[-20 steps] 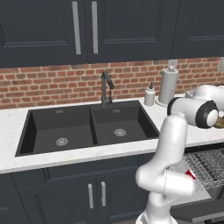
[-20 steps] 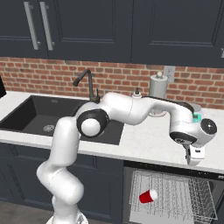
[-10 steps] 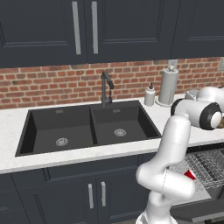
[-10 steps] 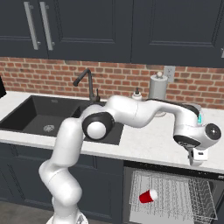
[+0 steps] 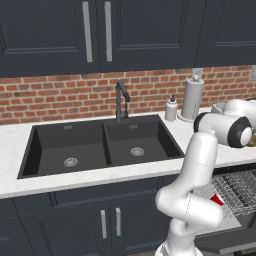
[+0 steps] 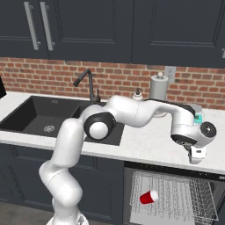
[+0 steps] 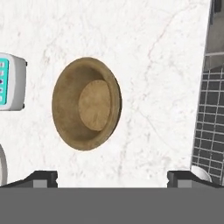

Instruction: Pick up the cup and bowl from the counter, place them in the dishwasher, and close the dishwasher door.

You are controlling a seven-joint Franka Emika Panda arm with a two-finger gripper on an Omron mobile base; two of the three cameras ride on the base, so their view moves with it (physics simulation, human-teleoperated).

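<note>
claw (image 7: 111,177) fully open, holding nothing. bowl (image 7: 86,103) sits upright on the counter (image 7: 157,57) ahead of the fingertips (image 7: 41,177), nearer the left one.

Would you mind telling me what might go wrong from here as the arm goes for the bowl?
The bowl sits off-centre from the open gripper, so a straight descent may catch its rim and tip it. The white-and-teal device lies close beside it and could get nudged. The cup lies on its side in the rack and might roll.
</note>
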